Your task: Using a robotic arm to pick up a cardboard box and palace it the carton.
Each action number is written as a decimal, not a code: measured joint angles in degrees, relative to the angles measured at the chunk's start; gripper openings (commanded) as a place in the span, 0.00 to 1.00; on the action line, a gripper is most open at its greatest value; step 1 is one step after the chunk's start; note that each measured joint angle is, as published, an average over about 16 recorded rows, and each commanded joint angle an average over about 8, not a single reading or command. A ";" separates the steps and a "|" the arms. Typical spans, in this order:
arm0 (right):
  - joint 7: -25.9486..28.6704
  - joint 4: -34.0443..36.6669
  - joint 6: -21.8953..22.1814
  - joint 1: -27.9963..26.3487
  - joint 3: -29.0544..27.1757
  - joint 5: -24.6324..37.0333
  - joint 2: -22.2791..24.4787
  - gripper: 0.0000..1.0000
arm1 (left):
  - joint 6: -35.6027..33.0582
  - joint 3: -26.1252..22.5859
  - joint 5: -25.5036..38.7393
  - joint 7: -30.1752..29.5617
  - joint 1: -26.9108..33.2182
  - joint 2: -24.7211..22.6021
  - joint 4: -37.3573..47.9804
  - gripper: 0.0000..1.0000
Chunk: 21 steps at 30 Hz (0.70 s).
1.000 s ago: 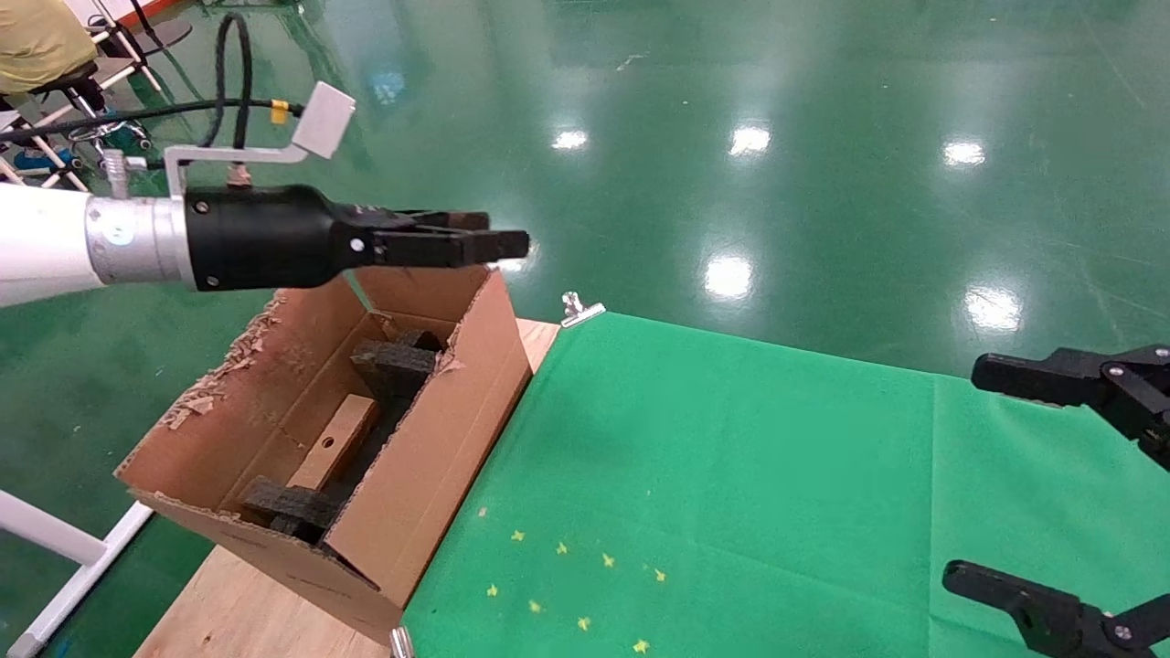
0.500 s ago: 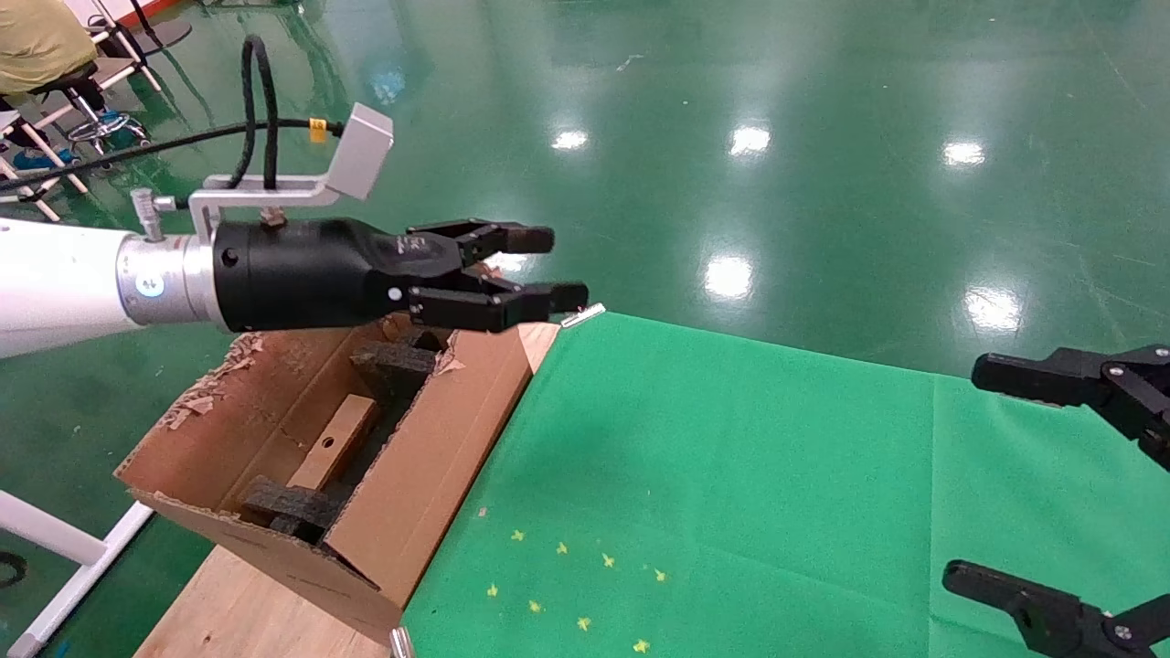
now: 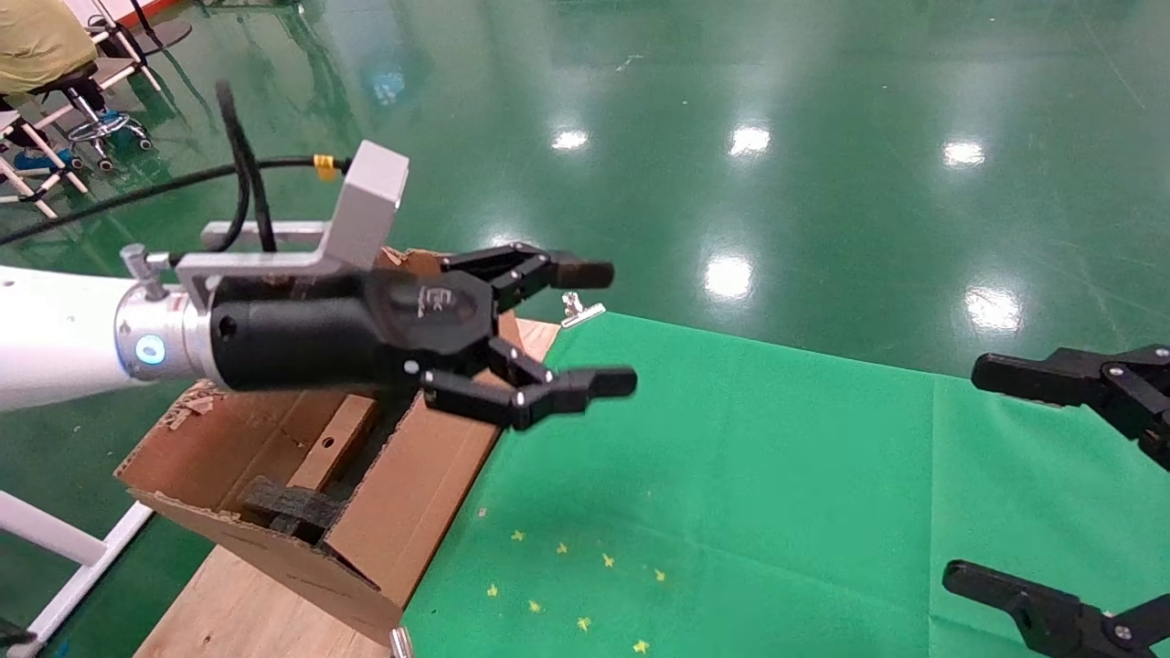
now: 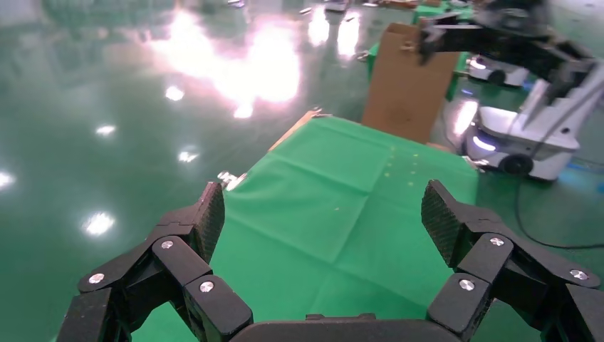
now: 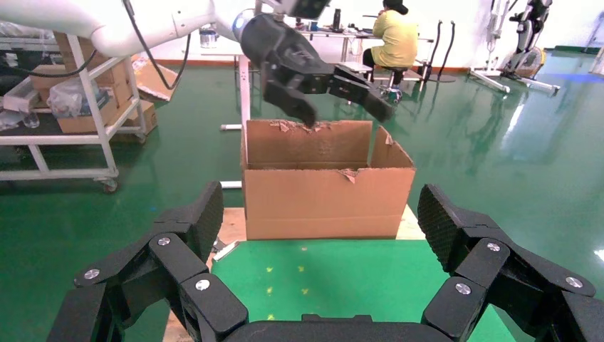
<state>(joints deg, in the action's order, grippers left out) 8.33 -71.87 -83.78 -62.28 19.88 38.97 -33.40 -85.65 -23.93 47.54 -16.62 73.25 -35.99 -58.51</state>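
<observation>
left gripper [image 3: 585, 329] spread wide and empty, held above the near wall of the carton [image 3: 416, 484], pointing out over the green surface [image 3: 731, 475]. the cardboard box [image 3: 336, 440] lies inside the carton between black foam pieces [image 3: 283, 504]. judged step: retreat; best done by clearing the ragged flaps without snagging them. right gripper [image 3: 1042, 484], also wide and empty, is parked at the surface's far side.

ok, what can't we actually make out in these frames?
- Cardboard box in the carton: head view, upper end hidden behind the left gripper; unseen in both wrist views.
- Carton interior: right wrist view shows only the upper inside of its far wall.
- Right gripper: head view, body cut off by the frame edge.
- Green cloth: near part cut off by the bottom edge.
</observation>
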 measured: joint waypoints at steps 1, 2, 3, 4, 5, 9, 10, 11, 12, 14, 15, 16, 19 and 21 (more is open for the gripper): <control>0.00 0.00 0.00 0.00 0.00 0.00 0.00 1.00 | 0.00 0.54 -0.39 0.40 -0.80 0.07 -1.03 1.00; 0.00 0.00 0.00 0.00 0.00 0.00 0.00 1.00 | -0.01 1.08 -0.77 0.80 -1.60 0.13 -2.06 1.00; 0.00 0.00 0.00 0.00 0.00 0.00 0.00 1.00 | -0.01 1.63 -1.17 1.21 -2.41 0.20 -3.10 1.00; 0.00 0.00 0.00 0.00 0.00 0.00 0.00 1.00 | -0.01 2.17 -1.56 1.61 -3.20 0.27 -4.13 1.00; 0.00 0.00 0.00 0.00 0.00 0.00 0.00 1.00 | -0.02 2.70 -1.94 2.01 -4.00 0.33 -5.16 1.00; 0.00 0.00 0.00 0.00 0.00 0.00 0.00 1.00 | -0.03 4.75 -3.41 3.53 -7.02 0.58 -9.05 1.00; 0.00 0.00 0.00 0.00 0.00 0.00 0.00 1.00 | -0.03 5.25 -3.77 3.89 -7.77 0.64 -10.01 1.00; 0.00 0.00 0.00 0.00 0.00 0.00 0.00 1.00 | -0.04 5.73 -4.12 4.23 -8.48 0.70 -10.93 1.00; 0.00 0.00 0.01 0.00 0.00 -0.01 0.00 1.00 | -0.04 6.18 -4.44 4.55 -9.14 0.75 -11.80 1.00; 0.00 0.01 0.01 0.00 0.00 -0.01 0.00 1.00 | -0.05 6.96 -5.01 5.09 -10.31 0.85 -13.30 1.00; 0.00 0.01 0.01 0.01 0.00 -0.01 0.00 1.00 | -0.05 7.31 -5.27 5.32 -10.82 0.89 -13.94 1.00; 0.00 0.01 0.01 0.01 0.00 -0.01 0.00 1.00 | -0.05 7.60 -5.49 5.52 -11.26 0.93 -14.51 1.00; -0.01 0.01 0.02 0.01 0.00 -0.01 0.01 1.00 | -0.06 8.27 -6.00 5.97 -12.24 1.01 -15.77 1.00; -0.01 0.01 0.02 0.01 0.00 -0.02 0.01 1.00 | -0.06 8.53 -6.21 6.14 -12.62 1.05 -16.25 1.00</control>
<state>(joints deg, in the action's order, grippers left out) 8.32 -71.85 -83.76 -62.27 19.88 38.95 -33.39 -85.71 -15.39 41.33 -10.48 60.63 -34.94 -74.76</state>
